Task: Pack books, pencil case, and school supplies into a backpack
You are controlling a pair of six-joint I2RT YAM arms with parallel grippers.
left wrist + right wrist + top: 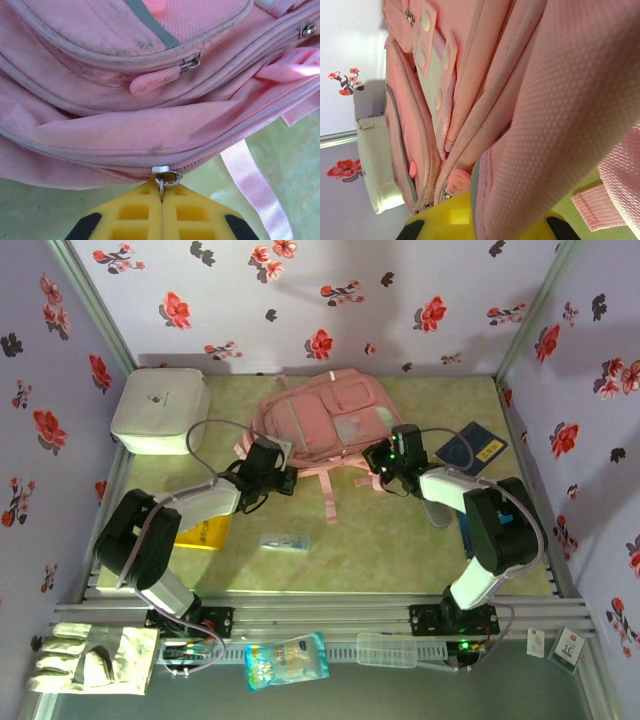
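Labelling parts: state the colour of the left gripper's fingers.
Left gripper fingers: yellow, black at sides; clearest in left wrist view.

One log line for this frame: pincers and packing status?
left pincer: shut on zipper pull | right pincer: shut on backpack fabric | clear packet: not packed

I live in a small test booth, not a home. Paper walls (330,300) with red and black flowers stand left, right and far. Silver metal bars (320,612) run along the near edge of my pale green table (370,550), and my arms (170,515) are bolted there.
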